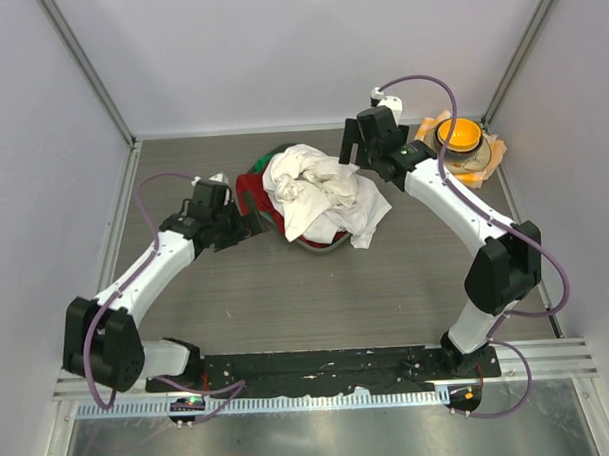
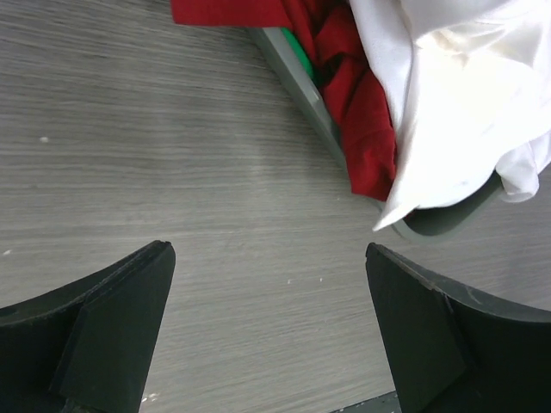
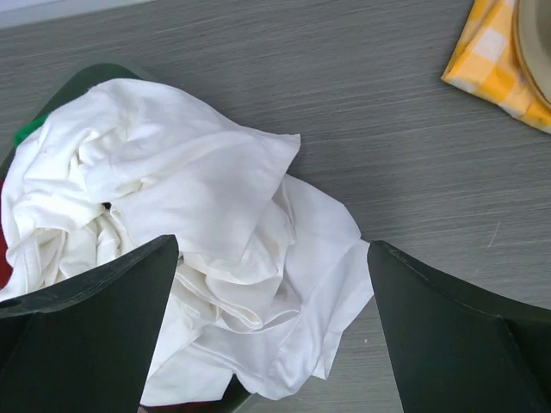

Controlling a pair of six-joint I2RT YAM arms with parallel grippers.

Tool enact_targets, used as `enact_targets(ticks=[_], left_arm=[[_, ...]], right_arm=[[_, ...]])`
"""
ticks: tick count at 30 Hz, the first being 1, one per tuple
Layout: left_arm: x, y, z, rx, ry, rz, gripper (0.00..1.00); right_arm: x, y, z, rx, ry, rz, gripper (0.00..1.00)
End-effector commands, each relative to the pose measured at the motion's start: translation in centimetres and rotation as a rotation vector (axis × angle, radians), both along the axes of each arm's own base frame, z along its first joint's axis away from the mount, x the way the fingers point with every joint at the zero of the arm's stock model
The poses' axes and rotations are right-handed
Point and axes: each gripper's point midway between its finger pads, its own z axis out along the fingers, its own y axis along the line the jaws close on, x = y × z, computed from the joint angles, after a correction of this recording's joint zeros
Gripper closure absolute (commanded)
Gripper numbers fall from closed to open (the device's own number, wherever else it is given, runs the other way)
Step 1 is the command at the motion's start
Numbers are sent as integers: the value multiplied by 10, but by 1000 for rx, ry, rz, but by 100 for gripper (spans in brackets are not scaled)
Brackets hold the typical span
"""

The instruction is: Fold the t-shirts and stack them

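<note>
Our right gripper (image 3: 271, 249), jaws spread and empty, hangs directly over the crumpled t-shirts (image 3: 198, 181) heaped in the grey bin (image 2: 443, 222). Our left gripper (image 2: 267, 249), likewise spread, sits beside it, so we judge the right nearer.

White t-shirts (image 1: 318, 192), a red garment (image 1: 251, 193), a green garment (image 1: 269, 156). The checked cloth (image 1: 496, 153) is yellow-and-white; the table (image 1: 337, 287) streaked grey.

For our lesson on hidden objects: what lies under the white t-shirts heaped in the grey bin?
Under the white t-shirts, a red garment and a bit of green cloth show inside the grey bin. Its bottom, and anything else beneath, is covered.
</note>
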Motion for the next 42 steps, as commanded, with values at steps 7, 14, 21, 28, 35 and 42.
enact_targets(ticks=[7,14,21,28,35,42], left_arm=[[70,-29,-15,5,-50,173,4],[113,-33,-34,45,-33,272,5],[131,-36,-68,80,53,344,22],[136,-22,-85,158,105,345,100],[139,30,-68,188,115,365,100],[137,75,-62,196,167,368,100]], right_arm=[[-37,-8,41,-58,-58,53,2],[-55,-8,35,-59,-70,79,2],[-56,-2,24,-68,-49,95,2],[-45,4,8,-84,-18,86,2],[-7,66,-1,49,-22,226,2],[24,155,-5,85,-35,417,2]])
